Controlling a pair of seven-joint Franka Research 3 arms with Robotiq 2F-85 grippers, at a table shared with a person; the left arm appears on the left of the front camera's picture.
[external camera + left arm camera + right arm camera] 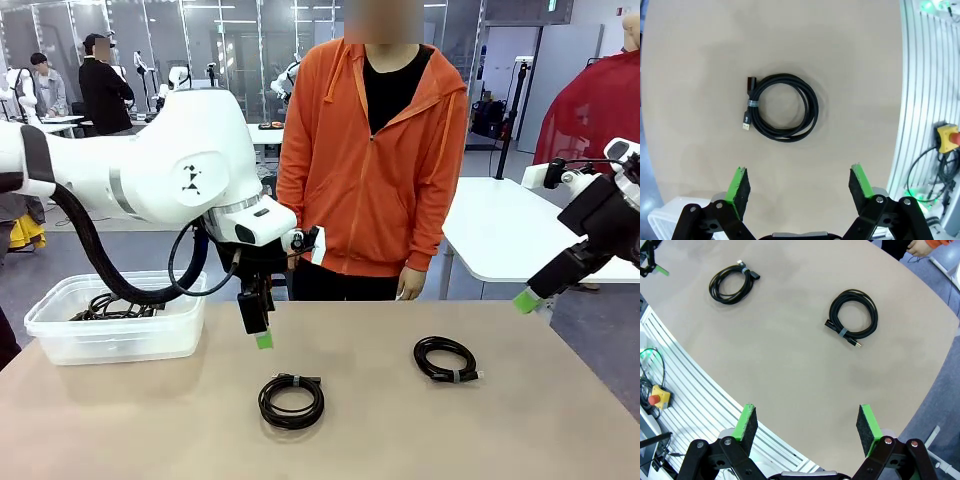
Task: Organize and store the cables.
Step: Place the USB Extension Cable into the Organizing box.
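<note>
Now, your left pincer [800, 189] hangs with its two green fingers wide apart and nothing between them. It points straight down at the first coil [782, 107], a black cable wound in a ring, with a band on it and plugs at one side. That coil lies on the table [400, 440], a little way from the clear box [110, 345], toward the middle of the table.

Your right pincer [807, 426] is wide apart too and holds nothing. It hangs high up, well away from the box, over the table's other end.

The second coil [446, 359] lies flat on the table, farther from the box than the first coil. A person [375, 150] stands across the table, also well away from the box, with one hand down low.

Inside the box you can see some black cables [108, 306] already put away, so I think part of the job is done. Two coils are left to pick up and drop in the box. The first coil looks like the next one, since your left pincer is right over it.
</note>
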